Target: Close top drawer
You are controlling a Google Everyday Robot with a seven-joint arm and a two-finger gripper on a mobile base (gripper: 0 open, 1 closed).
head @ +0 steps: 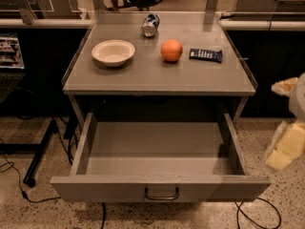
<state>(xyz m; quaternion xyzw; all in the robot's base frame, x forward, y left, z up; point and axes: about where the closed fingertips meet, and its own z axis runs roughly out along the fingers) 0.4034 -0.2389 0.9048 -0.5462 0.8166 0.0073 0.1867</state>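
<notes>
The top drawer (114, 189) of the grey cabinet (157, 78) is pulled far out toward me. Its inside is empty, and a small dark metal handle (162, 193) sits at the centre of its front. No other drawers show. My gripper (286, 147) is a cream and yellow shape at the right edge of the camera view. It hangs beside the drawer's right side, level with the drawer and apart from it, touching nothing.
On the cabinet top stand a white bowl (113, 52), an orange (171, 50), a tipped can (150, 25) and a dark snack bar (205, 55). A black stand leg (40, 151) and cables (257, 213) lie on the speckled floor.
</notes>
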